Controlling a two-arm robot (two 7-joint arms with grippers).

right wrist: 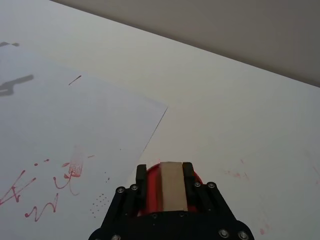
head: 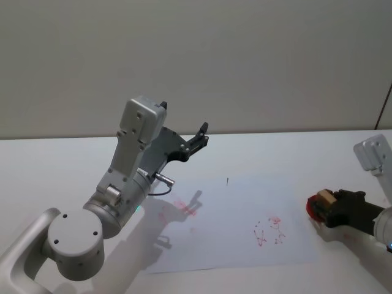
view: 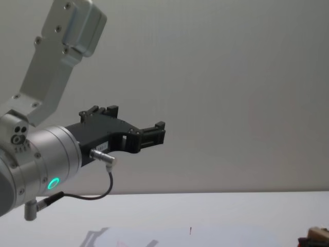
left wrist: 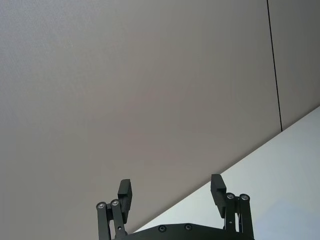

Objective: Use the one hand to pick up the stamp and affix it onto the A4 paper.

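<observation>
no readable text; red marks (head: 269,230) on the a4 paper (head: 226,220) seem mere scribbles

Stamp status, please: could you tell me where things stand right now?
Right gripper opening around the stamp over the red pad. Left gripper open, raised, idle. A4 paper lies beside the pad, nothing between.

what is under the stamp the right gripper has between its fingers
A red round pad, just off the A4 paper. The stamp and right gripper cover its middle, so contact cannot be seen.
</observation>
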